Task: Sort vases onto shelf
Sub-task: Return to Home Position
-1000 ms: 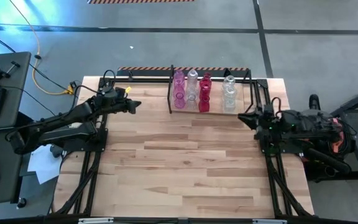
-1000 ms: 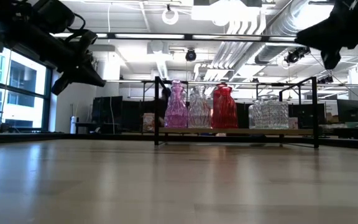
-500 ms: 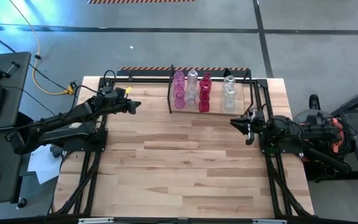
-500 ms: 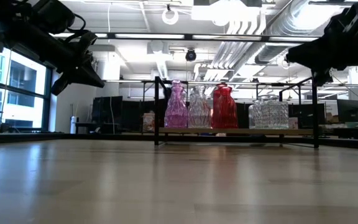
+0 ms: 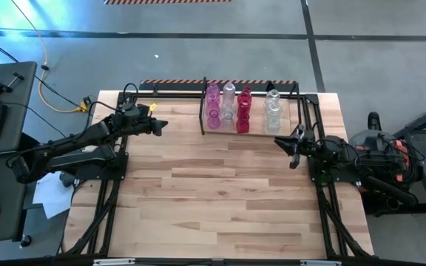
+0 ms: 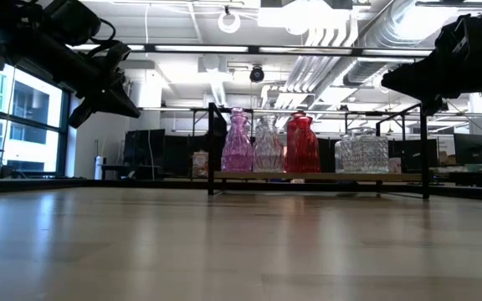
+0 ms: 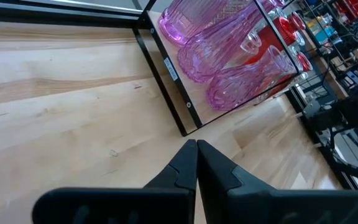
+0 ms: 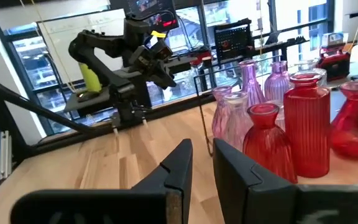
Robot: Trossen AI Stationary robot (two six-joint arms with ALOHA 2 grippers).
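Stretching wide, the wooden table (image 5: 213,199) carries the shelf (image 5: 203,118) at its far edge, with pink, clear and red vases (image 5: 243,111) in rows on it. The left gripper (image 5: 163,124), clenched on nothing, hovers left of the shelf. The right gripper (image 5: 281,144), slightly parted and empty, hangs before the shelf's right end.
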